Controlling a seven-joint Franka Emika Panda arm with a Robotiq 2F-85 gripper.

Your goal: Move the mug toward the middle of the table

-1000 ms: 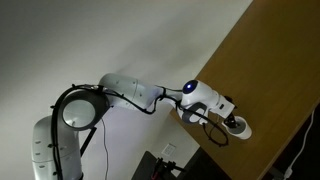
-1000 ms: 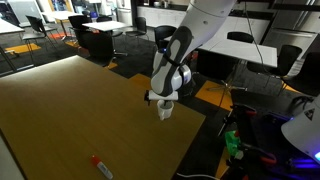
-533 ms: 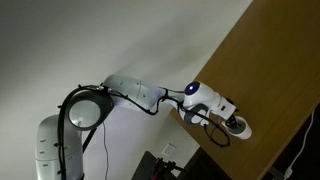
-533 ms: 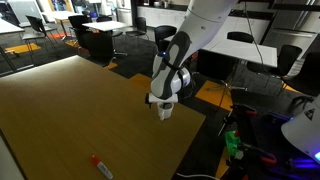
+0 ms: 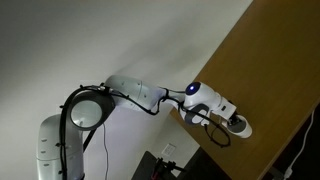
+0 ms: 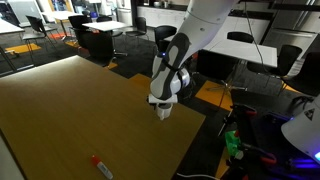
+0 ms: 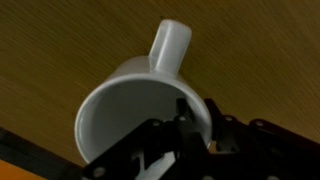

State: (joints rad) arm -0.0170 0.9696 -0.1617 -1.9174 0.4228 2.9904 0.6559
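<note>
The end effector (image 7: 198, 128) comes down on the mug (image 7: 125, 112) at the rim, just beside the root of the handle (image 7: 170, 44). Its two dark fingers (image 7: 186, 126) stand close together, one inside the wall and one outside, pinching the white rim between them. The mug is upright, with its open mouth facing the wrist camera. In both exterior views it stands on the desk (image 6: 70, 105) close to a corner and edge, under the bent arm: mug (image 6: 165, 112), end effector (image 6: 163, 104); mug (image 5: 239, 127), end effector (image 5: 230, 119), desk (image 5: 275, 60). A small red-orange object (image 6: 101, 164) lies well apart from it near another edge.
</note>
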